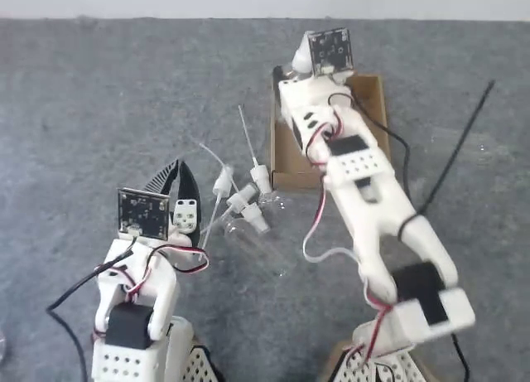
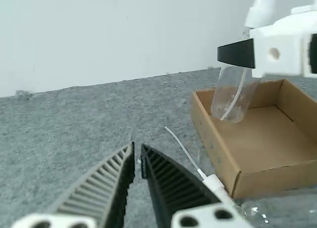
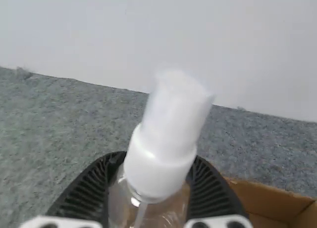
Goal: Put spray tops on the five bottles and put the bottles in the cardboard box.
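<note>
My right gripper (image 3: 158,161) is shut on a clear bottle (image 3: 148,208) with a white spray top (image 3: 166,134) on it. The left wrist view shows this bottle (image 2: 232,97) hanging upright over the far-left corner of the cardboard box (image 2: 218,149), under a black finger (image 2: 237,54). From the high view, the right arm reaches over the box (image 1: 286,160). My left gripper (image 2: 137,156) is shut with nothing in it, short of several loose spray tops (image 1: 240,201) and clear bottles (image 1: 252,237) lying on the carpet.
One spray top with a long tube (image 2: 210,179) lies just outside the box's left wall. Grey carpet (image 1: 99,108) stretches left of the box. A black cable (image 1: 460,150) runs right of the box. A white wall stands behind.
</note>
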### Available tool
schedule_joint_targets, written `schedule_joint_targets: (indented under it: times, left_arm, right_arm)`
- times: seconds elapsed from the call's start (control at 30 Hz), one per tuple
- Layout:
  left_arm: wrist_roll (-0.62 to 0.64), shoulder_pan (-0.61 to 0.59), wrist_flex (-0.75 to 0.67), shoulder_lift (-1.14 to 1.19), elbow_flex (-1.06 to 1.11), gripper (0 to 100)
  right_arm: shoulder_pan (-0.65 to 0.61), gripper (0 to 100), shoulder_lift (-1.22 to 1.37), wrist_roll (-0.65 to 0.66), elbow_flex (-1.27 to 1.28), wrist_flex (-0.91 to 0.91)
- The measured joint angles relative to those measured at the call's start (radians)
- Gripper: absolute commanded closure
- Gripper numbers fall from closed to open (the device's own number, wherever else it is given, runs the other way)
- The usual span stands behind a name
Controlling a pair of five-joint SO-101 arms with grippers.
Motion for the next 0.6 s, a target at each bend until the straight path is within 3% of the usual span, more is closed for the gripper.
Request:
schedule_joint_targets:
  times: [0.6]
  left_arm:
    - [0.0,0.002,0.0,0.0,0.0,99]
  right_arm:
    - [0.018,99.2,0.348,0.003,-0.212,-0.051]
